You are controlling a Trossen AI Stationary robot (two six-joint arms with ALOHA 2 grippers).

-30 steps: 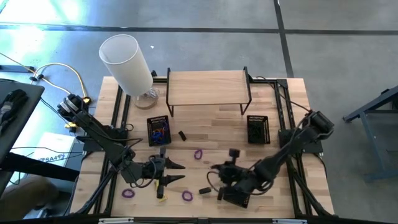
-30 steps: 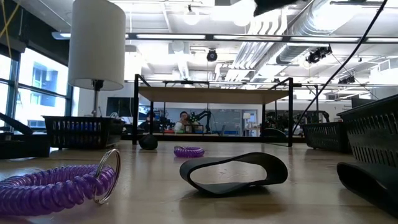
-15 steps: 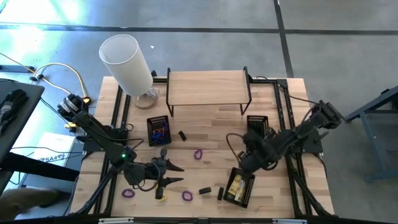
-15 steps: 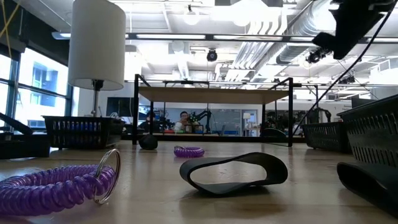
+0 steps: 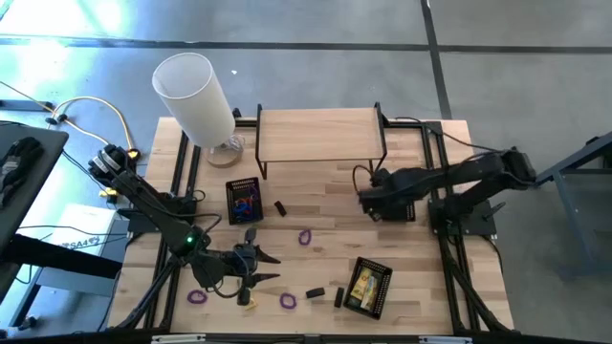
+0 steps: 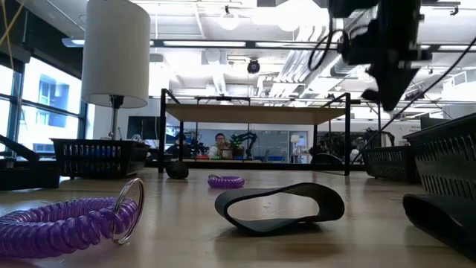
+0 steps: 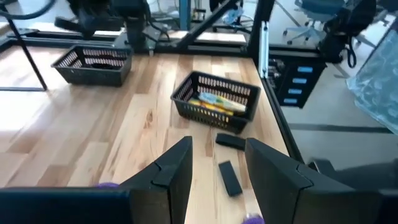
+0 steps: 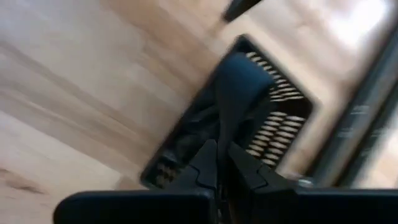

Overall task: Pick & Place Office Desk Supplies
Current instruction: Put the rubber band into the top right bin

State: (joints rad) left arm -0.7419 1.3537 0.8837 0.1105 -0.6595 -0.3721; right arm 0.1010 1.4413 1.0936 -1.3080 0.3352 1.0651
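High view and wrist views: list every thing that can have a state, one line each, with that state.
left tool: open, empty, high over the table.
right tool: shut, above the right mesh tray.
front mesh tray: holds yellow pieces.
left mesh tray: holds blue and red items.
right mesh tray: contents too dark to tell.

Open tabletop (image 5: pixel 325 196) between mesh trays (image 5: pixel 243 199)

Bright, even light from ceiling lamps (image 6: pixel 227 21) fills the room. Daylight glares on the floor (image 5: pixel 57 48) in the high view's upper left corner. The right wrist view is smeared with motion blur. In the low view the purple coil (image 6: pixel 71 223) nearest the lens is soft.
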